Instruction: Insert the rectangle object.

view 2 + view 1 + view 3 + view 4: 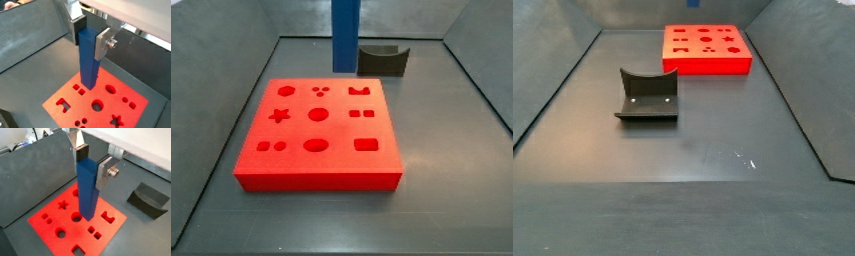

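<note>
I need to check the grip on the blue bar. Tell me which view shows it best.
A wrist view: the blue bar shows from the gripper down to its lower end over the red block, clamped between the fingers. The same shows in both wrist views. A side view shows only the bar's lower part, no fingers; the remaining side view misses it.

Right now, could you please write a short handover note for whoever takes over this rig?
Gripper: shut on the blue bar, holding it upright by its top, above the red block.
Red block lies flat on the floor; the dark grey notched block stands apart from it.
Done: bar picked up and carried over the block.
Left: line it up with the rectangular hole, lower it in, release.
</note>
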